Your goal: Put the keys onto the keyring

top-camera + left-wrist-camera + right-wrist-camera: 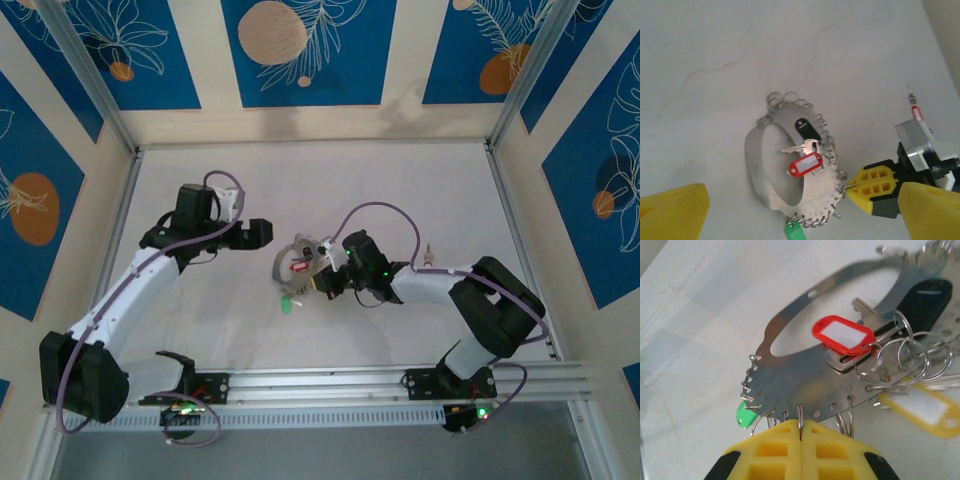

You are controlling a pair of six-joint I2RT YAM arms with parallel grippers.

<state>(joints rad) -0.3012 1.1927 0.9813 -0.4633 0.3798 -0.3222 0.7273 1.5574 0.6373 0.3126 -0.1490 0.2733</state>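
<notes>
Right pincer (801,432) clamped on small ring (800,417) at keyring (790,385) edge; left pincer (264,232) apart, nr keyring.

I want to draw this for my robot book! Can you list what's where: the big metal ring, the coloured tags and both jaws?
keyring: flat silvery ring on the table, small wire loops round its rim
red tag: lying on the keyring
black tag: lying on the keyring
green tag: poking out under its rim
yellow tag: beside the keyring's rim
loose key: red-tagged, apart on the table
right jaws: shut on the keyring's rim
left jaws: open, holding nothing
</notes>
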